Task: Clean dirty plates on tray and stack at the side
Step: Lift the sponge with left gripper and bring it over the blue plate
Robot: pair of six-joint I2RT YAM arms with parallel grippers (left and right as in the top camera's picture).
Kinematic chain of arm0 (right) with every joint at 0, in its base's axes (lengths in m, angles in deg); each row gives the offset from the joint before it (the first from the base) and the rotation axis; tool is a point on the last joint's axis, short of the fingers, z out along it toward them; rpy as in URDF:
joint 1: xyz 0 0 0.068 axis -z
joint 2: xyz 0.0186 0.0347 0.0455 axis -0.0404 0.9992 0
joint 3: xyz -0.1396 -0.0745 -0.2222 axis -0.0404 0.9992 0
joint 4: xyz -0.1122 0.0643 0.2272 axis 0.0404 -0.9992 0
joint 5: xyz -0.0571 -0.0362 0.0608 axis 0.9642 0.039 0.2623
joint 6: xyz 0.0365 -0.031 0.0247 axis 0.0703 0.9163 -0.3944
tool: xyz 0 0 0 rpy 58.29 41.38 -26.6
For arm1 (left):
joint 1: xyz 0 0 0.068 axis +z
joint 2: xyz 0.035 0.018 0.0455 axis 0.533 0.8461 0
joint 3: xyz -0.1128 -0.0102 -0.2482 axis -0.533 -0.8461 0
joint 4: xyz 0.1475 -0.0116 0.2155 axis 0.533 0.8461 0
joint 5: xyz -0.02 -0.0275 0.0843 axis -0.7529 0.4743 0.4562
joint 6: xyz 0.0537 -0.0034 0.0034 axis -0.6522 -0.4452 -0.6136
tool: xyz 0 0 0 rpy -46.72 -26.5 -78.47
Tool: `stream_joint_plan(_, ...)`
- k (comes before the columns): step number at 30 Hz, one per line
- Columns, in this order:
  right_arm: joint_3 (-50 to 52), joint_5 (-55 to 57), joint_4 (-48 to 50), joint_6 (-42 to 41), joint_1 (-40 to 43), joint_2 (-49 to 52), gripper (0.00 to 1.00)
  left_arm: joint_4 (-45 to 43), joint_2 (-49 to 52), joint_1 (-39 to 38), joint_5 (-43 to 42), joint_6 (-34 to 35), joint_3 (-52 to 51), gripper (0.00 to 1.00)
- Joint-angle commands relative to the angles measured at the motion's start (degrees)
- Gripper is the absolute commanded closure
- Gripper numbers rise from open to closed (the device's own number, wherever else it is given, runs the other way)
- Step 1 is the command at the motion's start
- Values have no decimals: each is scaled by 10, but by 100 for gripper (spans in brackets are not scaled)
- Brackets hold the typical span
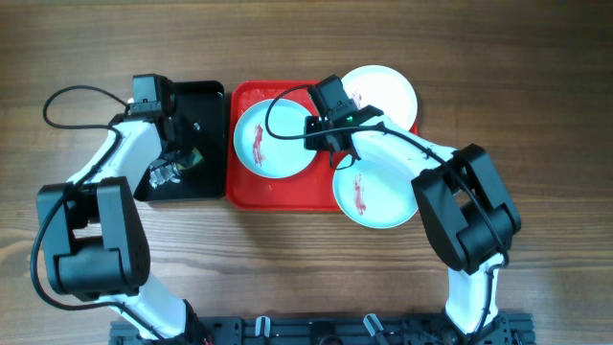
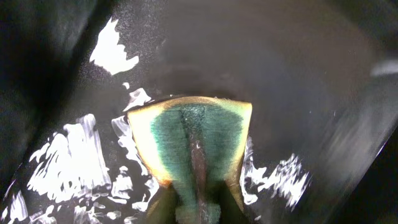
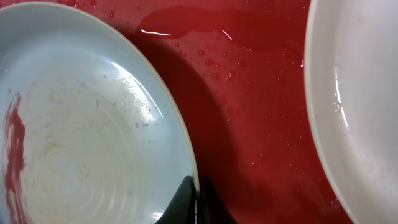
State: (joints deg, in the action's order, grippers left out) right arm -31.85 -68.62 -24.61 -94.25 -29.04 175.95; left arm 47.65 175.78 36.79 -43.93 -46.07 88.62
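The red tray (image 1: 287,195) holds a pale mint-blue plate (image 1: 273,144) with a red sauce streak at its left. A white plate (image 1: 388,91) lies at the tray's back right. A second streaked mint-blue plate (image 1: 378,196) lies at the front right, overhanging the tray's rim. My right gripper (image 1: 324,142) is shut on the right rim of the left mint-blue plate (image 3: 81,137), pinching it (image 3: 198,199) over the wet tray floor (image 3: 249,93). The white plate's edge (image 3: 360,112) is to the right. My left gripper (image 2: 196,208) is shut on a yellow-and-green sponge (image 2: 189,143).
A smaller black tray (image 1: 201,96) stands left of the red tray, and my left gripper (image 1: 182,153) hovers over it. Its wet floor (image 2: 280,62) carries white foam patches (image 2: 68,155). Bare wooden table lies in front of both trays.
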Motion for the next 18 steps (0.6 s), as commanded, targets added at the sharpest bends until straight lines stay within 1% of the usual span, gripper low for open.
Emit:
stream_joint_plan(1, 2, -26, -9, 8, -3, 21, 96, 7, 2, 0, -16, 11, 6, 96)
stream_joint_plan(3, 2, -28, -9, 8, -3, 21, 96, 7, 0, 0, -18, 8, 6, 96)
stream_joint_plan(5, 2, -28, -9, 8, -3, 21, 96, 10, -7, 0, -39, -20, 10, 96)
stream_joint_plan(8, 2, -37, -9, 8, -1, 21, 96, 42, -22, 0, -59, -40, 32, 96)
stream_joint_plan(11, 2, -66, -13, 9, 8, 21, 96, 82, -42, 0, -81, -66, 66, 96)
stream_joint_plan(13, 2, -89, -18, 14, 18, 21, 96, 104, -59, 0, -99, -70, 87, 96)
stream_joint_plan(15, 2, -108, -21, 16, 26, 21, 96, 113, -76, -2, -119, -78, 99, 96)
stream_joint_plan(17, 2, -121, -25, 16, 34, 21, 96, 114, -97, -8, -148, -99, 104, 96)
stream_joint_plan(18, 2, -122, -27, 16, 36, 21, 96, 114, -103, -12, -149, -100, 104, 96)
